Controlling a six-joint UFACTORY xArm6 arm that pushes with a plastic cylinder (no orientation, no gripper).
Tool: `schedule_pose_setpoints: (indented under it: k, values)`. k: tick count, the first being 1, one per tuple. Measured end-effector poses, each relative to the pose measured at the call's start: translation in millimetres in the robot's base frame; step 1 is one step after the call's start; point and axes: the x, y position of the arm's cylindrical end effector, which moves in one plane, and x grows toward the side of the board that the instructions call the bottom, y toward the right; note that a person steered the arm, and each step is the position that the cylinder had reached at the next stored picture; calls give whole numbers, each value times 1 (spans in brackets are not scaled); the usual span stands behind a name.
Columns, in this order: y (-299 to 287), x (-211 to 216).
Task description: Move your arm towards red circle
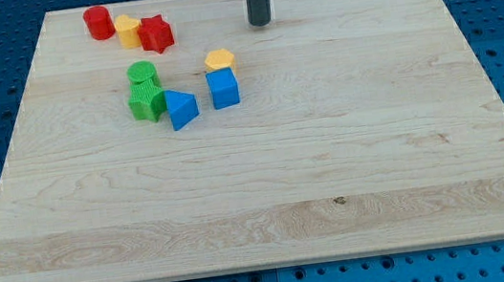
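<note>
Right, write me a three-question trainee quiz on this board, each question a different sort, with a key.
1. Multiple choice: my tip stands where, relative to the red cylinder?
A. To the view's right of it
B. To the view's left of it
C. Touching it

2. True or false: the yellow block sits between the red cylinder and the red star.

3. Fill in: the block just below the yellow hexagon in the view is the ____ cube.

Key: 1 A; 2 true; 3 blue
</note>
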Motion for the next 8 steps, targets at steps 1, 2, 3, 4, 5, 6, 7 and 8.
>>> schedule_pose_setpoints:
  k: [1, 2, 3, 4, 5, 6, 7, 8]
  values:
    - [-5, -32]
    - [-58, -46]
    - [-120, -48]
    - [-173, -62]
    - [-227, -61]
    - [-257, -59]
    - [-272, -59]
    - [-260, -57]
